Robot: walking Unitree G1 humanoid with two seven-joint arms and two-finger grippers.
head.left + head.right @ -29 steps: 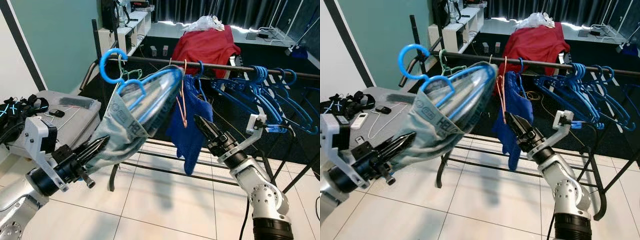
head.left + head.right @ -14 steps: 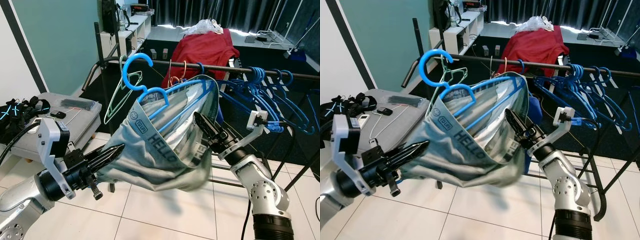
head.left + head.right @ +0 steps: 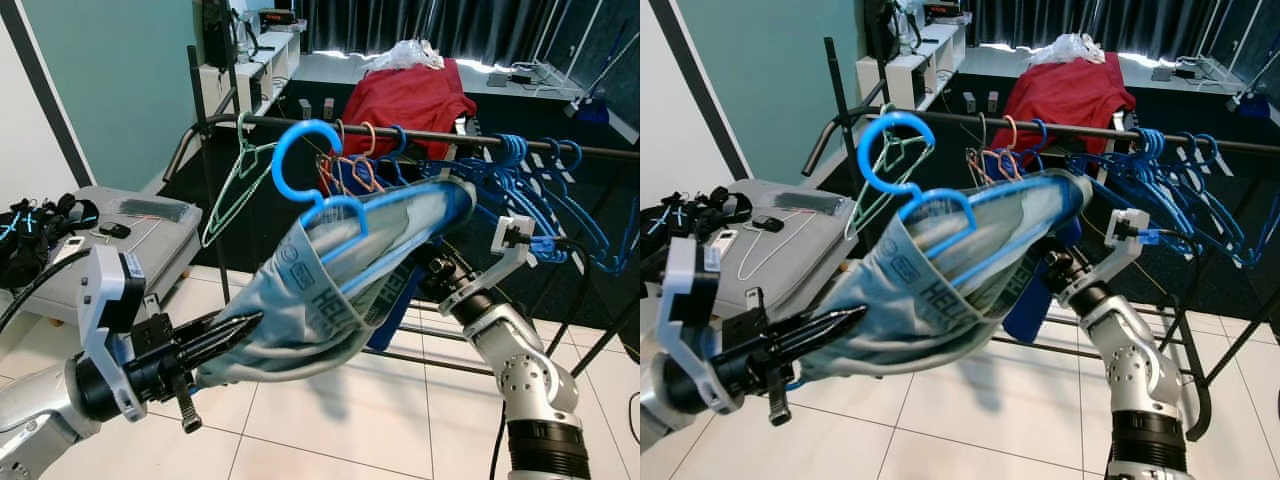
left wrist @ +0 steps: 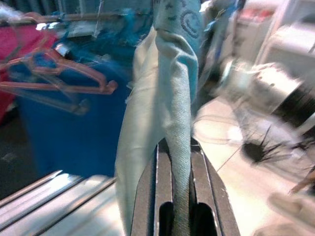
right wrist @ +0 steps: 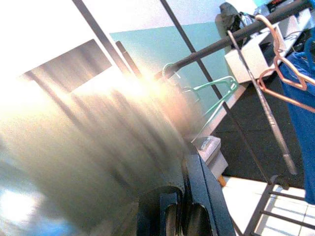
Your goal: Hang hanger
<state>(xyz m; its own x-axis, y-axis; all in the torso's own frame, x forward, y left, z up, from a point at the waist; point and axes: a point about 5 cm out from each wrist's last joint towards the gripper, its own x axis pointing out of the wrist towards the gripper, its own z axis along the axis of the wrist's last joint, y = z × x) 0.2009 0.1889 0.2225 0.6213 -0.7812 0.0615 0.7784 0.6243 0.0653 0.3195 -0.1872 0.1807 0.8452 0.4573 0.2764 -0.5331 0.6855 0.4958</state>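
L gripper (image 3: 235,330): low at robot's left, long black fingers (image 4: 165,196) pinched tight on a folded edge of the garment; cloth runs between them in wrist view.
R gripper (image 3: 1055,268): tucked behind/inside garment's far end, tips hidden; can't tell if apart or together.
Garment (image 3: 340,300): pale grey-blue soft woven cloth w/ printed waistband lettering, stretched into a long cone between both arms.
Hanger (image 3: 330,195): glossy blue plastic, round open hook on top, arms inside the garment; held up in front of the rail, hook not on it.
Rail (image 3: 400,130): dark metal bar, w/ thin green wire hanger (image 3: 235,185), pink ones, a bunch of blue plastic hangers (image 3: 540,185).
Behind: red cloth (image 3: 410,95) draped.
Vs 0.5 s ago: garment narrower, pulled tauter; hook slightly lower and further right; R gripper's fingers now covered.
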